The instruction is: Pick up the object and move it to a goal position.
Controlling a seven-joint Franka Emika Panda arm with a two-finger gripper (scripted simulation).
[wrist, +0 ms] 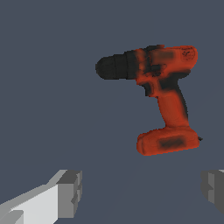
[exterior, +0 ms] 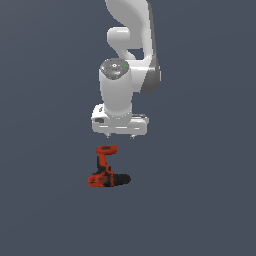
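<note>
The L-shaped red-orange drill with a black round chuck lies flat, low in the exterior frame's centre. Above it the white glossy hand hangs wide open, holding nothing.

No real room here: a simulated scene, plainly rendered. A flat, featureless slate-grey ground fills everything, without walls or furniture, and the glossy white robot arm looks computer-drawn, lacking texture.

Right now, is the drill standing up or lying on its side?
Lying on its side. The drill shows its full L-shaped profile flat on the surface in both views, untouched, with the open end effector apart from it.
</note>
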